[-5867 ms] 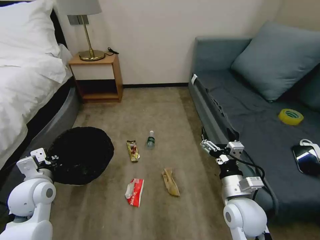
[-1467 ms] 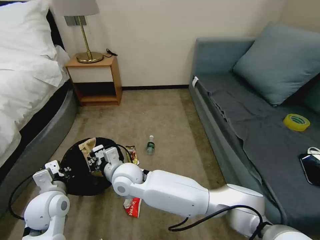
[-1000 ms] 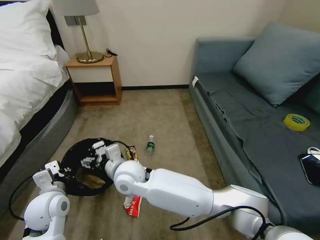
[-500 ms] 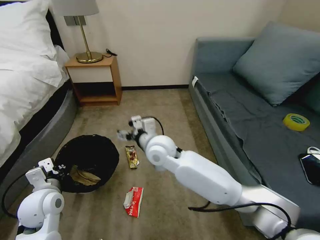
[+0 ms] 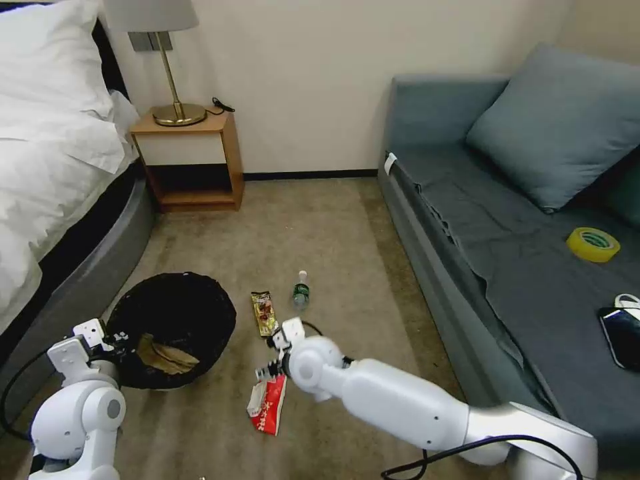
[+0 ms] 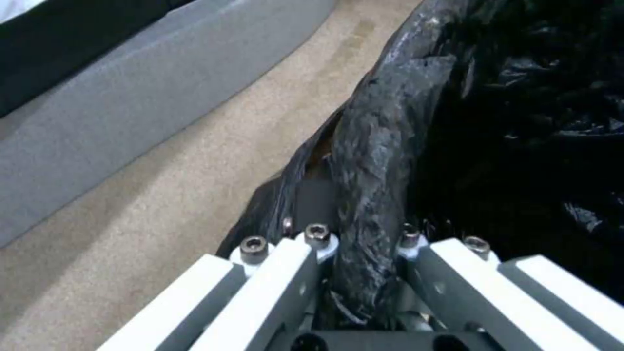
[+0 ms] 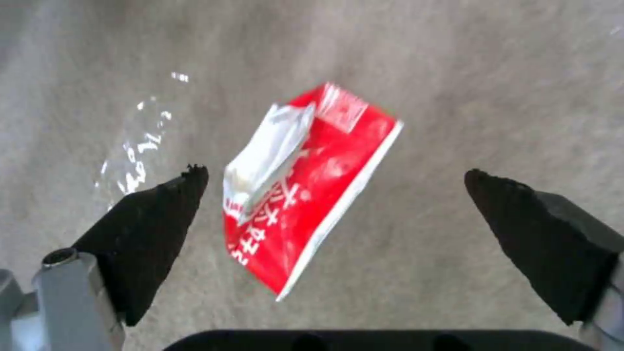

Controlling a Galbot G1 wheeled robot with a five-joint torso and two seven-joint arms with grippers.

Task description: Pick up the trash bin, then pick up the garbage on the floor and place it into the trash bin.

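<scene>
**Red packet sits straight under your right gripper**

Head view: your right gripper (image 5: 275, 363) hangs spread just above the red packet (image 5: 268, 403) on the floor (image 5: 347, 267); its tips are hard to make out

Left wrist: your left gripper (image 6: 360, 243) is clamped on the trash bin (image 6: 390, 146) rim

Right wrist: the packet lies slantwise between the black fingers (image 7: 156, 214)

A brass lamp (image 5: 175, 100) stands on a wooden nightstand (image 5: 190, 160) beside the white bed (image 5: 47, 147). A yellow tape roll (image 5: 593, 244) lies on the grey sofa (image 5: 520, 267).
</scene>
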